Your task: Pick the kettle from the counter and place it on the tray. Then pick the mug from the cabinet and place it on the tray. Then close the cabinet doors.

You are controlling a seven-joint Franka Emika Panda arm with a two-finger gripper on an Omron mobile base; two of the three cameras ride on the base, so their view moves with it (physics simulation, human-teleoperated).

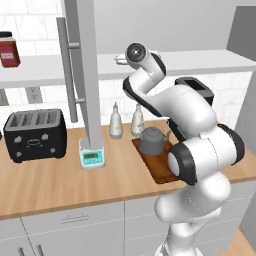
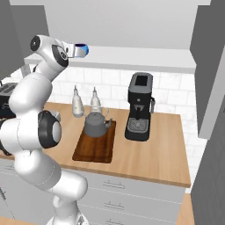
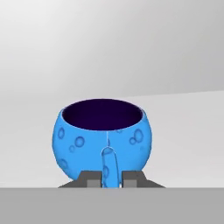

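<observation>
White cabinet shelf [image 2: 132, 57] carries the blue mug [image 3: 104, 133]; the hand [image 3: 110, 178] is clamped on its handle. Kettle [image 2: 96, 124] sits on the tray [image 2: 94, 147].

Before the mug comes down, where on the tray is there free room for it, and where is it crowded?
The kettle fills the far end of the tray, near the two bottles. The near half, toward the counter edge, lies bare. The gripper is shut on the handle of the mug. The coffee machine stands right of the tray.

Glossy white rounded arm [image 1: 200, 150] segments, dark joint bands, small grey fingertips [image 3: 92, 178]
</observation>
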